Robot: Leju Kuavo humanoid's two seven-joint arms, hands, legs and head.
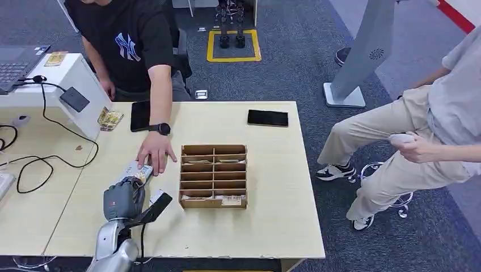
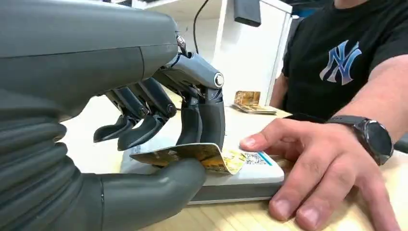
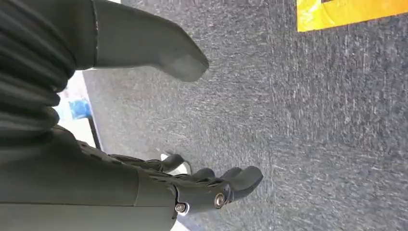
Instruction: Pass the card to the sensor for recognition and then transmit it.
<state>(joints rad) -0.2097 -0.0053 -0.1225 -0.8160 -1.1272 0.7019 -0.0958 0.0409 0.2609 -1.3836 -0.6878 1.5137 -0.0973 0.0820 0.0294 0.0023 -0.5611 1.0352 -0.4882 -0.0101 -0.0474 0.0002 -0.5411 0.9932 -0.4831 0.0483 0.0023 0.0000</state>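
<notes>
My left hand (image 1: 122, 198) (image 2: 159, 144) is over the table's near left part. It pinches a yellow patterned card (image 2: 202, 156) between thumb and fingers, just above a flat white sensor pad (image 2: 250, 180) (image 1: 135, 168). A person's hand (image 1: 156, 154) (image 2: 332, 168) with a black watch rests on that pad's far side. My right hand (image 3: 192, 187) hangs over grey carpet with its fingers apart and nothing in it.
A cardboard divider box (image 1: 214, 175) with several compartments stands mid-table, cards in some. A black phone (image 1: 268, 118) and a dark tablet (image 1: 140, 115) lie further back. A white stand with a scanner (image 1: 74, 99) and cables is at left. A second person (image 1: 431, 136) sits at right.
</notes>
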